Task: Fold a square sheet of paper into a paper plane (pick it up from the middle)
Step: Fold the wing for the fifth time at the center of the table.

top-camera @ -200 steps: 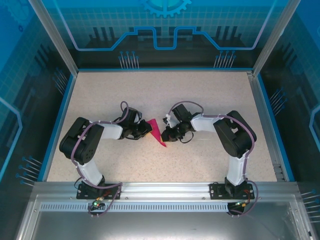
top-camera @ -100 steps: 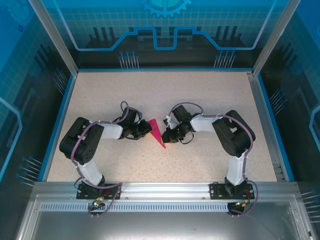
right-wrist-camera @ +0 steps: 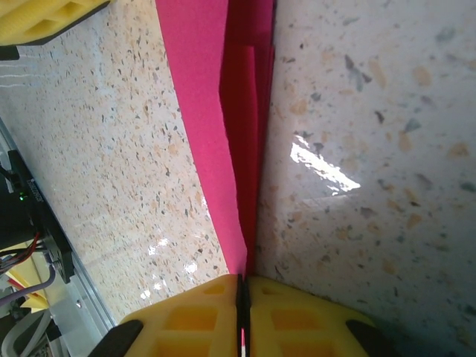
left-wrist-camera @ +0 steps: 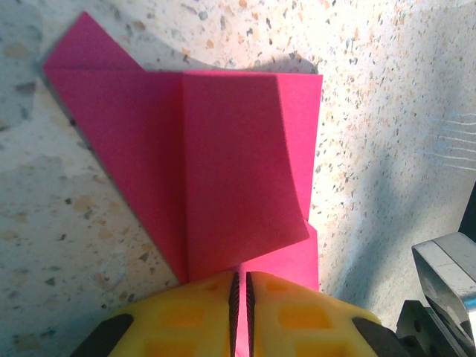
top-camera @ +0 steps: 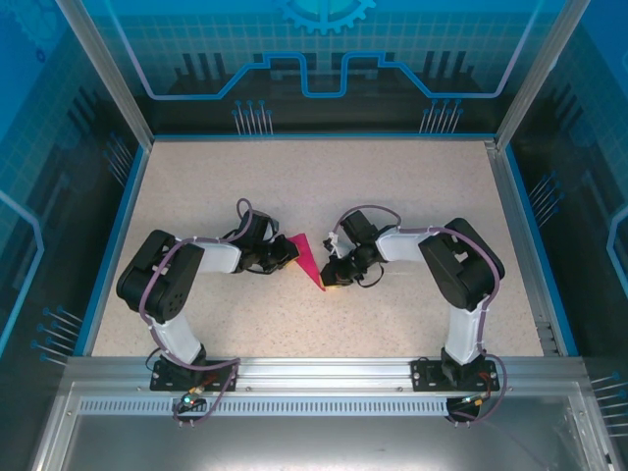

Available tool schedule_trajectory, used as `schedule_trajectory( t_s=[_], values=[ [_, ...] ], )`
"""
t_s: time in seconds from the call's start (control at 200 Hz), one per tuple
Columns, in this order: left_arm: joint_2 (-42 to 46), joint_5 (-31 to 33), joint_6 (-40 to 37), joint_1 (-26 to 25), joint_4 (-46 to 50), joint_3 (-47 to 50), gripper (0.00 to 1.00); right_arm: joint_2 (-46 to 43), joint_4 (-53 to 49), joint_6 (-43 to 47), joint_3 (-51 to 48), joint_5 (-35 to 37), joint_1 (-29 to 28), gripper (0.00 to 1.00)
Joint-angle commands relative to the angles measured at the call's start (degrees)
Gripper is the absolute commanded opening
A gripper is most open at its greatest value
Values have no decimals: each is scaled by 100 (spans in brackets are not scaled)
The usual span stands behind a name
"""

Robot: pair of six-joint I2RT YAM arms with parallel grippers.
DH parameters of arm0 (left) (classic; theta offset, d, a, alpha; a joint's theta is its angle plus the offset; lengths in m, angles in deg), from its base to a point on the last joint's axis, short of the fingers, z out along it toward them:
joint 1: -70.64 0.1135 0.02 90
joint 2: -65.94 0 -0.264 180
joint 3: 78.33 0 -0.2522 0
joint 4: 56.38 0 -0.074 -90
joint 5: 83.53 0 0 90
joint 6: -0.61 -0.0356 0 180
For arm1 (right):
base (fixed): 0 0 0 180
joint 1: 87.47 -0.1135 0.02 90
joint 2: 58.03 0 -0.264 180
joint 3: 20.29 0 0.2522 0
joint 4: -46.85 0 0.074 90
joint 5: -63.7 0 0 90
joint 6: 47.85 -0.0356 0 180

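The magenta-pink sheet of paper (top-camera: 307,257) is folded into a slim pointed paper plane shape and held low over the table's middle. My left gripper (top-camera: 291,252) is shut on its wide end, where folded flaps (left-wrist-camera: 223,163) fan out beyond the yellow fingertips (left-wrist-camera: 290,297). My right gripper (top-camera: 331,279) is shut on the narrow near tip, and the creased layers (right-wrist-camera: 223,111) run straight away from its jaws. In the right wrist view, the left gripper's yellow finger (right-wrist-camera: 44,15) shows at the top left corner.
The speckled beige tabletop (top-camera: 294,186) is ringed by a blue rim and an aluminium frame (top-camera: 324,373) at the near edge. Part of the right gripper's metal body (left-wrist-camera: 446,275) shows at the lower right of the left wrist view.
My right gripper has slid along the paper toward the near tip. The left gripper has kept its hold and place.
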Motion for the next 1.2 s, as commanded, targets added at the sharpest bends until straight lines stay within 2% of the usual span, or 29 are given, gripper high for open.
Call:
schedule_trajectory(
  t_s=[0.0, 0.08, 0.19, 0.345, 0.58, 0.715, 1.196],
  values=[
    [-175, 247, -95, -25, 419, -18, 17, 26, -276, 63, -75, 64, -126, 10],
    [-179, 242, -98, -25, 421, -18, 17, -88, -207, 57, -68, 48, -127, 13],
    [-173, 238, -97, -25, 426, -14, 16, -686, 12, -51, -191, 162, -47, 24],
    [-206, 212, -109, -25, 412, -17, 16, -1238, -164, 72, -96, 904, -22, 27],
    [-203, 207, -97, -25, 405, -27, 17, -312, -402, 337, 935, 399, -368, 19],
    [-197, 205, -108, -25, 419, -18, 17, 197, -536, 396, 1322, 340, -474, 16],
    [-190, 238, -101, -25, 410, 15, 16, 707, -223, 321, 1166, -35, -347, 14]
  ],
)
